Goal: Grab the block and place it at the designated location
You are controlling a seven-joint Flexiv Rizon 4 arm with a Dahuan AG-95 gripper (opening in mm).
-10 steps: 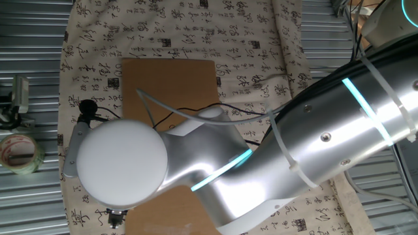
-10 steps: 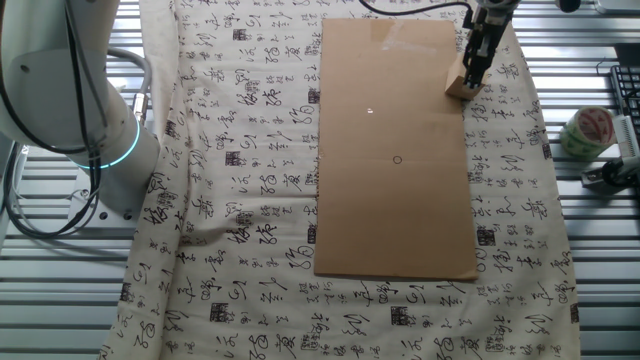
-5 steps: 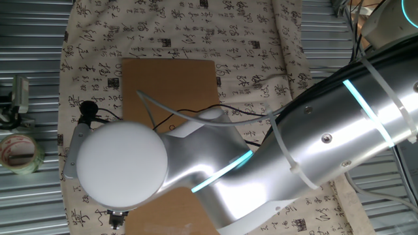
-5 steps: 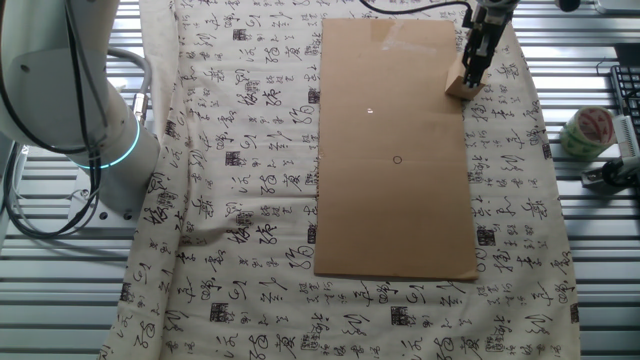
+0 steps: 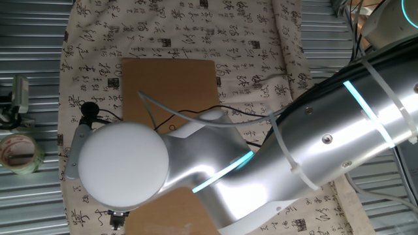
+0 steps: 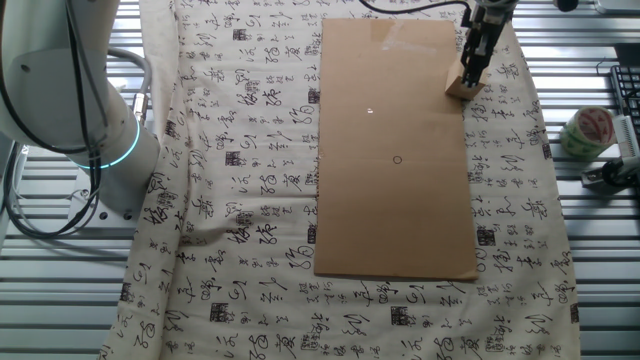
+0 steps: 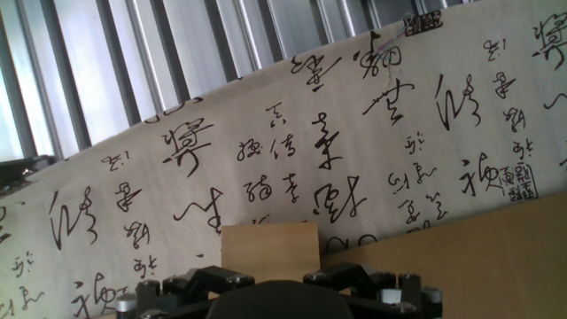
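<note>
My claw point(image 6: 469, 80) down on block point(image 6: 463, 87), fingers straddling it at cardboard sheet's point(image 6: 395, 215) far right corner; clamped or slack, cannot tell. Hand view: block point(image 7: 269, 249) dead centre between my fingers. Ring mark point(image 6: 397, 160) lies mid-sheet, well apart, toward arm base: carry goes that way.

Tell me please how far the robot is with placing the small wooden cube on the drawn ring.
Done: the two-finger gripper has reached the small pale tan wooden cube at a far corner of the brown cardboard sheet. In hand: the fingers stand around the cube, but whether they grip it cannot be told. Left: carrying it to the tiny black pen-drawn ring, which is bare.
</note>
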